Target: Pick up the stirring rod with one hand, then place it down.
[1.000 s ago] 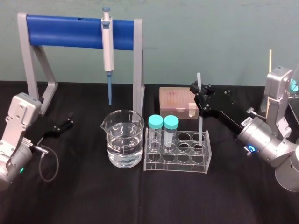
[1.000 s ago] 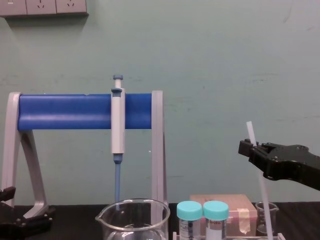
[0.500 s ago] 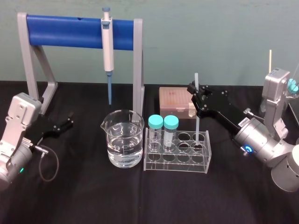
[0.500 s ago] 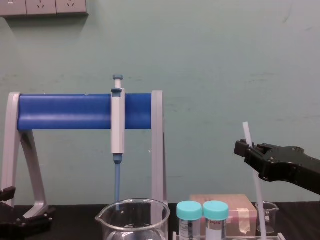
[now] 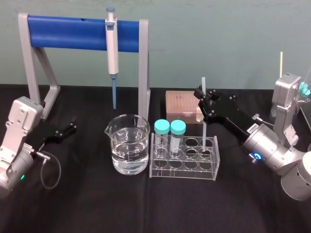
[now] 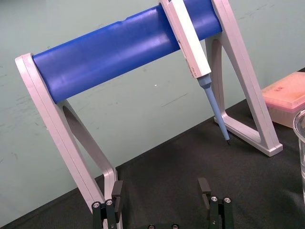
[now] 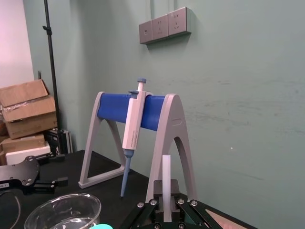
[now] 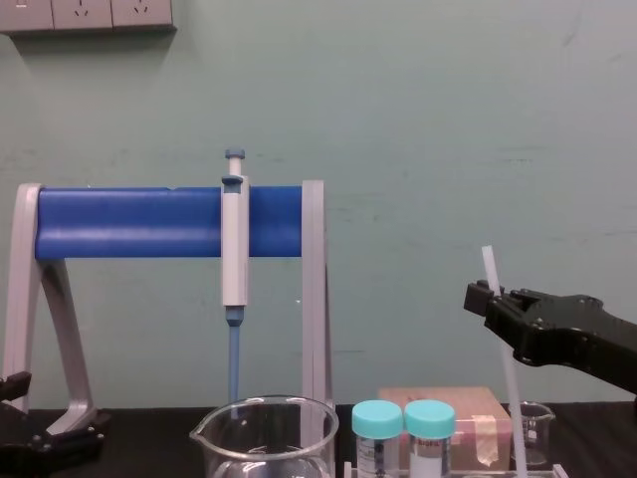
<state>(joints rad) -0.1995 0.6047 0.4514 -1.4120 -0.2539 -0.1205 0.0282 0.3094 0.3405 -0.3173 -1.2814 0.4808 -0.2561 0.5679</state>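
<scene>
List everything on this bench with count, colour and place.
stirring rod: 1, translucent white, upright in right gripper
pipette: 1, grey-white, blue tip, hanging on stand
stand: 1, grey, blue bar, back left
beaker: 1, clear, liquid inside, centre
tube rack: 1, clear, right of beaker
tubes: 2, teal caps, rack's left end
tip box: 1, pink, behind rack
left gripper: 1, black, open, parked left
right gripper: 1, black, shut on rod

stirring rod (image 5: 204, 83): white translucent | right end effector (image 5: 202, 98): black | bench (image 5: 146, 204): black | stand (image 5: 73, 33): blue bar, grey legs | pipette (image 5: 112, 48): grey-white, blue tip | vial caps (image 5: 162, 126): teal | box (image 5: 181, 102): pink
</scene>
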